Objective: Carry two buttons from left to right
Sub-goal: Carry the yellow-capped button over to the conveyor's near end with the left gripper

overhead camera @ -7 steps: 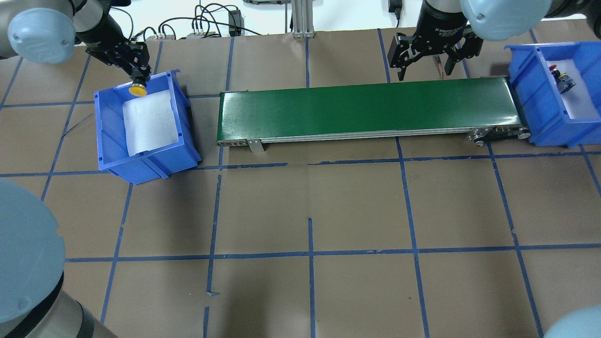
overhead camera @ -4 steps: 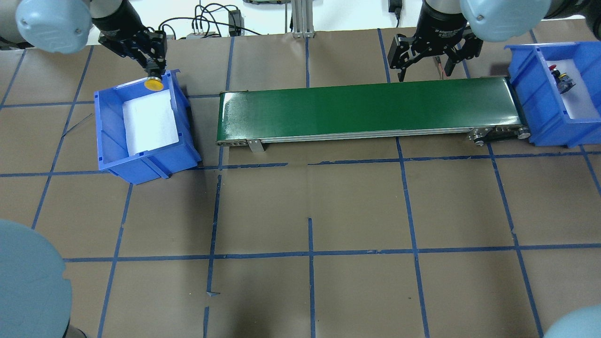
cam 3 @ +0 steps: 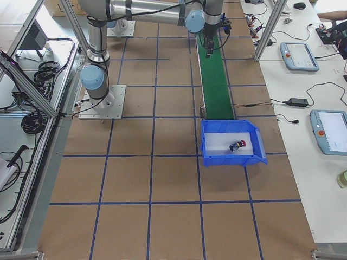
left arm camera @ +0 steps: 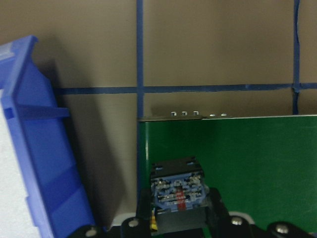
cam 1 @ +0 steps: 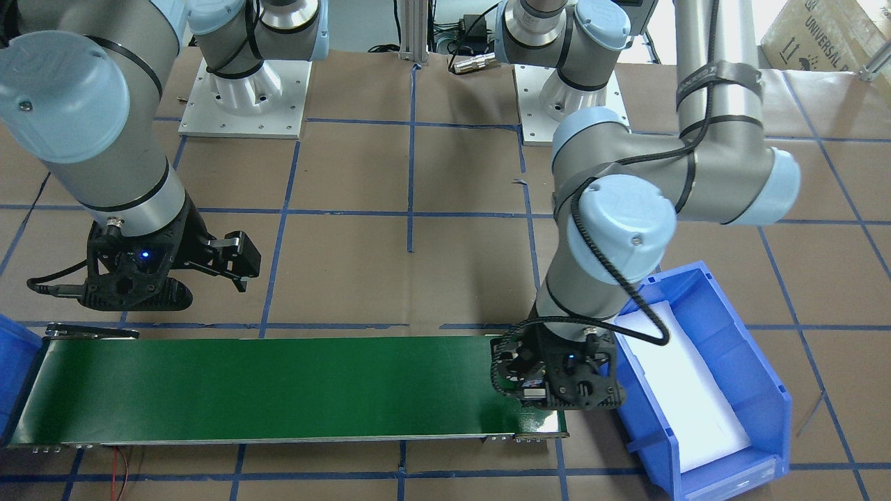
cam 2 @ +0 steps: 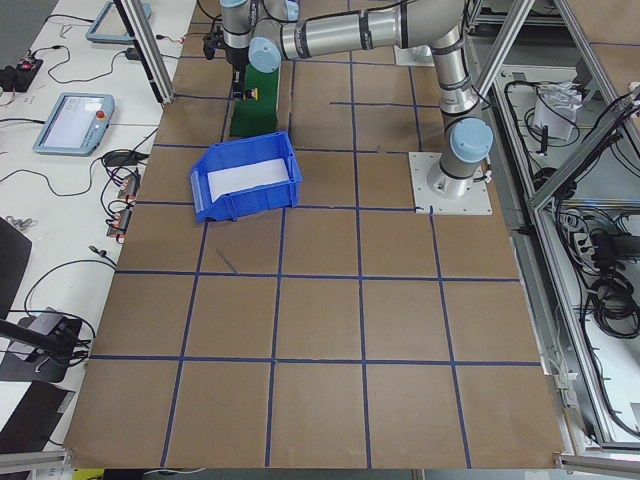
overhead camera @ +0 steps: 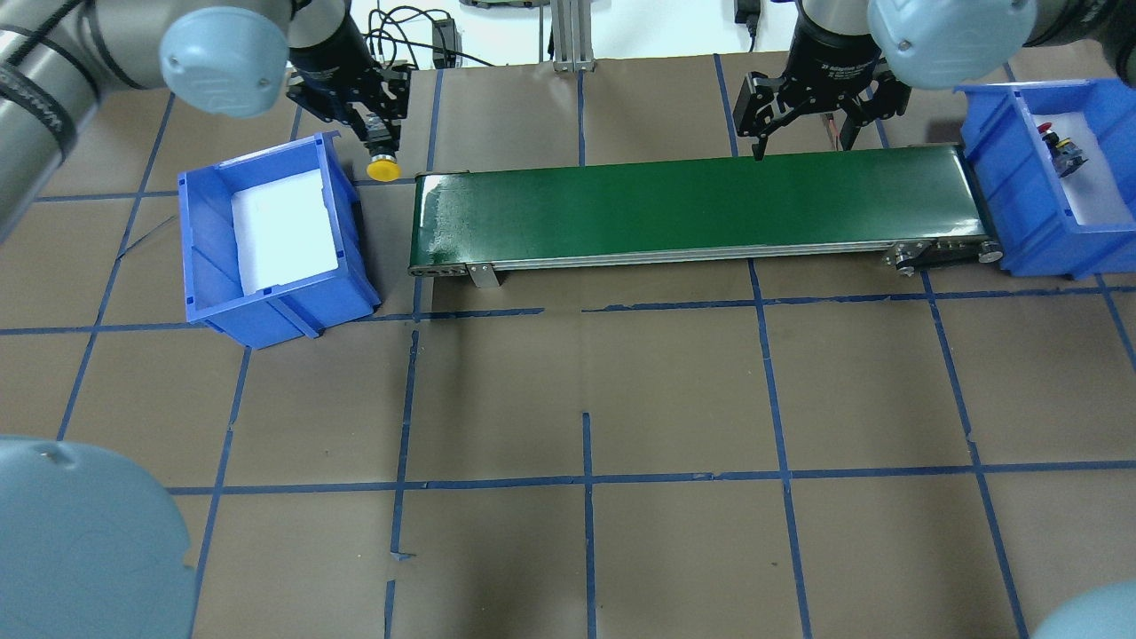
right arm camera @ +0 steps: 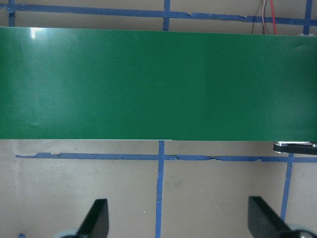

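Note:
My left gripper [overhead camera: 381, 146] is shut on the yellow button [overhead camera: 383, 169], cap down, and holds it in the air at the green conveyor belt's [overhead camera: 692, 204] left end, just right of the left blue bin [overhead camera: 284, 306]. The left wrist view shows the button's black body [left arm camera: 177, 191] between the fingers, over the belt's end [left arm camera: 237, 158]. The red button [overhead camera: 1061, 146] lies in the right blue bin [overhead camera: 1003, 195] and also shows in the exterior right view [cam 3: 237, 145]. My right gripper [overhead camera: 803, 120] is open and empty, behind the belt's right part.
The left bin holds only a white foam pad [overhead camera: 284, 231]. The belt runs between the two bins. Cables and an aluminium post [overhead camera: 566, 35] stand at the table's far edge. Blue tape lines cross the brown table.
My left gripper has carried the yellow button to the right, from over the left bin's far rim to the belt's left end. The right gripper has hardly moved.

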Available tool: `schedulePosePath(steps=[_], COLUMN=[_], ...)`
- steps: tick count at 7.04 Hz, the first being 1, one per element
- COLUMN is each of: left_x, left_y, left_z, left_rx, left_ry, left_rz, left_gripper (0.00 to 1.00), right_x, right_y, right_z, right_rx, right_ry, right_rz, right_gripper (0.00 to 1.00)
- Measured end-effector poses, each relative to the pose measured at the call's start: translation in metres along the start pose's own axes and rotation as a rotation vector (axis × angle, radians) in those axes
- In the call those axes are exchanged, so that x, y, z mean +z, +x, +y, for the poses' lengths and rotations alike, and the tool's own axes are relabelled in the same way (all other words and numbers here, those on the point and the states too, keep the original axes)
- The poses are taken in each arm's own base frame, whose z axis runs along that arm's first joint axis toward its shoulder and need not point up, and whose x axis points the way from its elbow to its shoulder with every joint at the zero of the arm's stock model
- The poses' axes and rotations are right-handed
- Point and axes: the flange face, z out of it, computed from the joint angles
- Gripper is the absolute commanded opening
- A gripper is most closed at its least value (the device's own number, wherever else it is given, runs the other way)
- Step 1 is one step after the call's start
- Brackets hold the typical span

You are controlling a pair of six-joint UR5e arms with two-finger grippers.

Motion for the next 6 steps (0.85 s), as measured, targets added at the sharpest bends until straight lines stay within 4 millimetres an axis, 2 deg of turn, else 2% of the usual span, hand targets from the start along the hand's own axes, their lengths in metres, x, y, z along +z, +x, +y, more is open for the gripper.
schedulePosePath(steps=[1,2,3,6], left_x=[0.024,0.045,0.055,0.051], left_y=[0.022,0.037,0.044,0.044], left_z=[0.0,0.0,0.001,0.005], left_rx=[-0.002,-0.001,0.0,-0.003], left_ry=[0.009,0.017,0.019,0.008], left_rz=[-0.015,-0.021,-0.023,-0.027], left_gripper=[0.24,0.9,1.0,1.0], right_x=[0.0,0.0,0.0,0.0], right_y=[0.0,0.0,0.0,0.0], right_z=[0.0,0.0,0.0,0.0], right_rx=[0.001,0.001,0.001,0.0], right_ry=[0.0,0.0,0.0,0.0], right_rz=[0.0,0.0,0.0,0.0], right_gripper=[1.0,1.0,1.0,1.0])
